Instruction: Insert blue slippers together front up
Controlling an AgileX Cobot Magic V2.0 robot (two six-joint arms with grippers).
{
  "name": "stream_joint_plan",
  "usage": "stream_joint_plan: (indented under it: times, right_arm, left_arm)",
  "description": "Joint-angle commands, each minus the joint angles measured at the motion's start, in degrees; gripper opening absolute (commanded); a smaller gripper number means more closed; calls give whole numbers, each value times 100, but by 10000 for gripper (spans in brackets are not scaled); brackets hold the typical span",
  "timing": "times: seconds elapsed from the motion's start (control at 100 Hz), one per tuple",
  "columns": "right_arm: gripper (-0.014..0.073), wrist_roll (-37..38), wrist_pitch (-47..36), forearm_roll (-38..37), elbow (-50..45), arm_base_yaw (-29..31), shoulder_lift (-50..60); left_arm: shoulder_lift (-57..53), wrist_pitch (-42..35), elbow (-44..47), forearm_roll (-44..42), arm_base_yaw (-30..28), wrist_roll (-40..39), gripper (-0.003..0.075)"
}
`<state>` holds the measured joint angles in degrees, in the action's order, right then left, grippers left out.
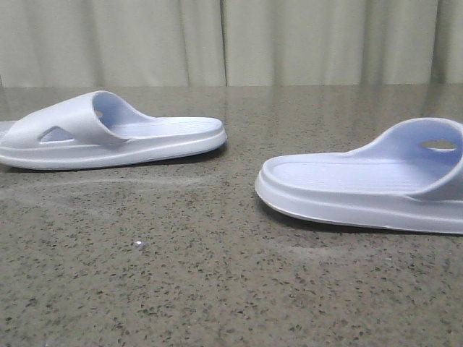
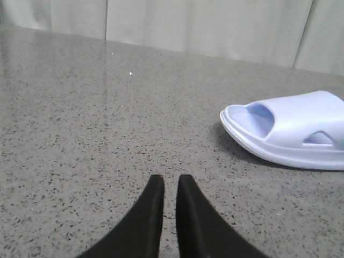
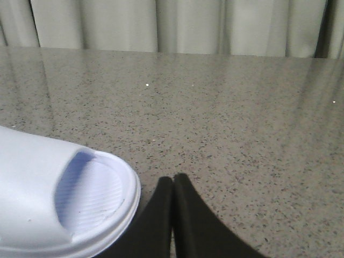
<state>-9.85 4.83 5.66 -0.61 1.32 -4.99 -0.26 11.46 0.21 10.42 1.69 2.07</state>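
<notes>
On the speckled grey stone surface (image 1: pixel 217 275), the two blue slippers lie sole down and well apart in the front view. The left slipper (image 1: pixel 108 134) sits farther back with its heel end pointing right, its strap showing a small side cutout. The right slipper (image 1: pixel 369 181) lies nearer the camera with its heel end pointing left, and its ribbed footbed is visible. In the left wrist view, the left gripper (image 2: pixel 165 180) hangs over bare surface, its black fingers (image 2: pixel 148 215) nearly together with only a thin gap, holding nothing. In the right wrist view, the right gripper (image 3: pixel 173 180) has its fingers (image 3: pixel 193 220) pressed together, just beside one slipper's open end. Pale curtains (image 1: pixel 231 40) hang behind.
</notes>
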Motion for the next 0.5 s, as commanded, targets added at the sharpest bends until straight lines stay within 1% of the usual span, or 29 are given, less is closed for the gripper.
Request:
stream_joint_plan:
  times: [0.0, 0.08, 0.15, 0.33, 0.43, 0.49]
  right_arm:
    - [-79, -9, -483, 160, -117, 44, -48]
    - [-79, -9, -483, 211, -117, 44, -48]
    - [-79, -9, -483, 273, -117, 44, -48]
    - [-79, -9, -483, 896, -117, 44, -48]
    - [-79, -9, -564, 1450, -117, 44, -48]
    - [-79, -9, -673, 2113, -117, 44, -48]
  left_arm:
    - [-145, -643, 45, 81, -19, -49, 15]
    - [-145, -771, 45, 189, -19, -49, 15]
    - [-145, -719, 45, 327, -19, -49, 15]
    - [-145, -736, 45, 940, -19, -49, 15]
    - [-145, -858, 45, 1302, -19, -49, 15]
    - [-145, -1026, 45, 1670, -19, -49, 15]
